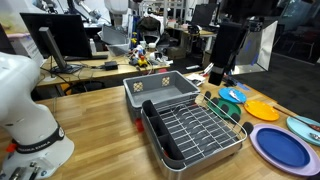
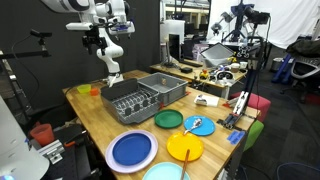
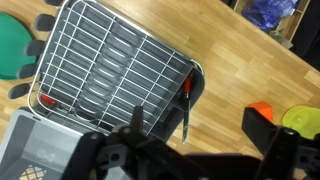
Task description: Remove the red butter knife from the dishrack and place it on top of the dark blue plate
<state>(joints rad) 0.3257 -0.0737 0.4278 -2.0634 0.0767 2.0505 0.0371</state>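
The silver wire dishrack [image 3: 110,60] lies below the wrist camera and shows in both exterior views [image 1: 192,130] [image 2: 128,101]. The red butter knife [image 3: 186,90] lies in the rack's black side compartment [image 3: 194,72]. Its darker blade pokes out over the wooden table. My gripper [image 3: 200,135] is open and empty, its dark fingers blurred at the bottom of the wrist view. In an exterior view it hangs high above the rack's far end [image 2: 100,42]. The dark blue plate [image 2: 132,150] [image 1: 280,147] lies on the table beyond the rack's other end, out of the wrist view.
A grey plastic tub [image 2: 165,87] [image 1: 160,90] stands against the rack. A teal plate [image 2: 168,119], a pale blue plate [image 2: 198,126] and a yellow plate [image 2: 185,149] lie near the dark blue one. An orange cup [image 3: 262,108] and a green cup [image 3: 300,118] stand by the table edge.
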